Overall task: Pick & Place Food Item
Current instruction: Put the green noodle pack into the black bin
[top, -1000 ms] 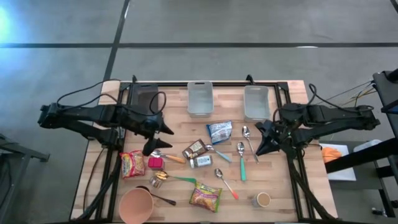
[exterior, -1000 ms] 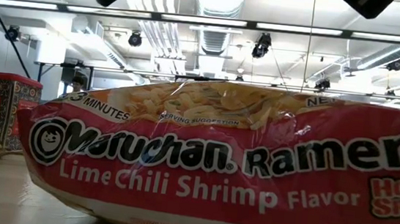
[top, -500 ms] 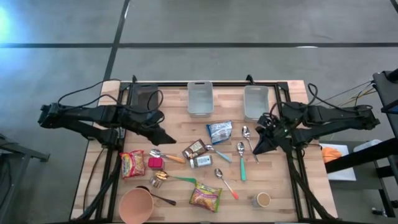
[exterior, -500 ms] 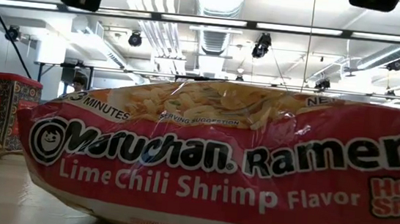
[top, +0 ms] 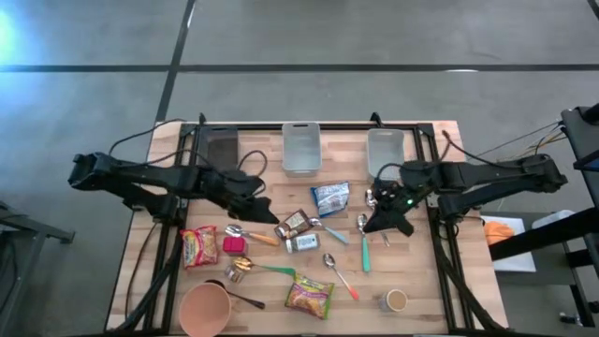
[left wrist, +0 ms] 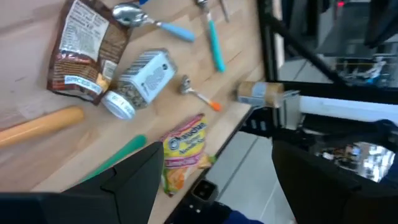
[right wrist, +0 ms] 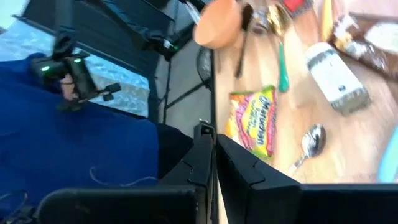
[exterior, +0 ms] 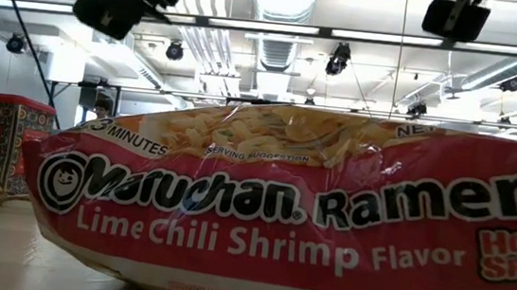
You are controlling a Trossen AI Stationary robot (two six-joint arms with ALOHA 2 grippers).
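Observation:
Food lies scattered on the wooden table (top: 140, 271): a ramen packet (top: 199, 246) at the left, a second ramen packet (top: 309, 295) by the near edge, which fills the low view (exterior: 281, 204), a brown packet (top: 293, 223), a blue-white packet (top: 329, 197) and a spice jar (top: 302, 243). My left gripper (top: 266, 210) hovers open left of the brown packet (left wrist: 87, 53), its fingers (left wrist: 134, 180) wide apart. My right gripper (top: 371, 225) hovers shut above the spoons (top: 363, 229), holding nothing.
Two clear bins (top: 300, 148) (top: 386, 153) stand at the far edge. An orange cup (top: 205, 309), a small cup (top: 396, 300), a red tin (top: 233, 245) and several spoons lie among the food. Black frame rails run along both table sides.
Both grippers have come in toward the table's middle and sunk a little: the left toward the right edge, the right toward the left edge. My left gripper has rolled strongly about its own axis, and the right has rolled less. Nothing on the table has moved.

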